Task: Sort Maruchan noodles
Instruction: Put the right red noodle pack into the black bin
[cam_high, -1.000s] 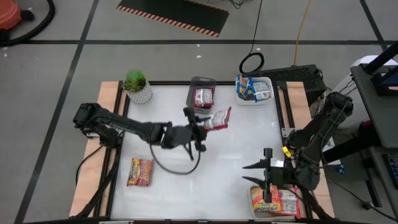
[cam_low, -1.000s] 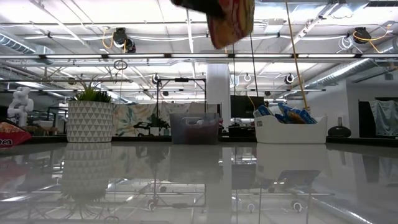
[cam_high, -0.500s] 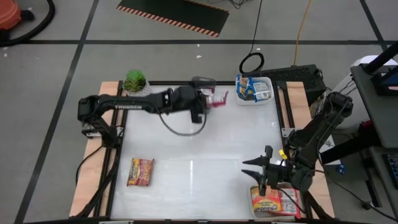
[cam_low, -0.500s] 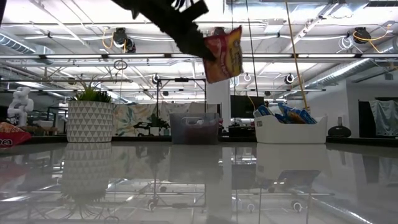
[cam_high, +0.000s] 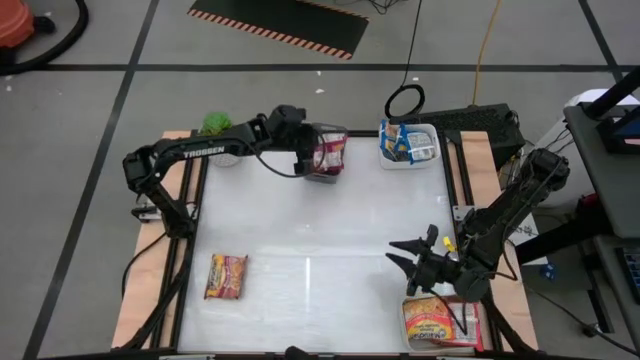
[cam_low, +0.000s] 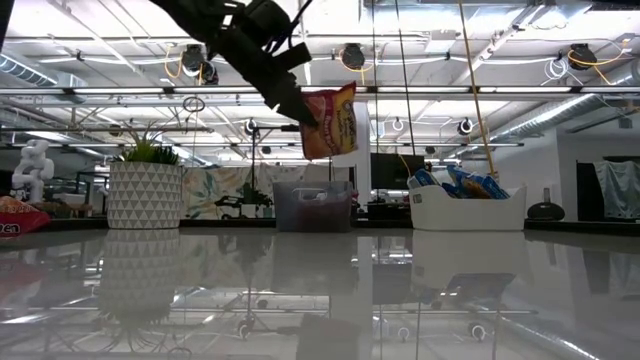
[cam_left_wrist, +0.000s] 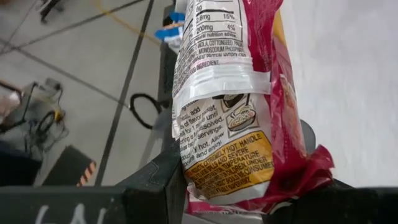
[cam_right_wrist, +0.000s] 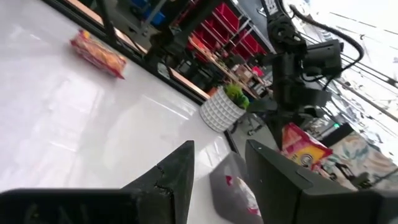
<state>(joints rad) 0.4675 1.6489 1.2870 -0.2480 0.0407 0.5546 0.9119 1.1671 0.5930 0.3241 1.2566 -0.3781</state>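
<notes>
High view: three trays, grey, white and one at the front right corner. Left gripper is clamping one red packet above grey; right gripper is hovering, fingers parted, empty.

A second ago the left gripper held the red-and-yellow packet over the middle of the table; since then it has carried the packet to the far edge, and now holds it hanging above the grey tray. The right gripper, near the right front corner, has drawn slightly away from the front edge.
</notes>
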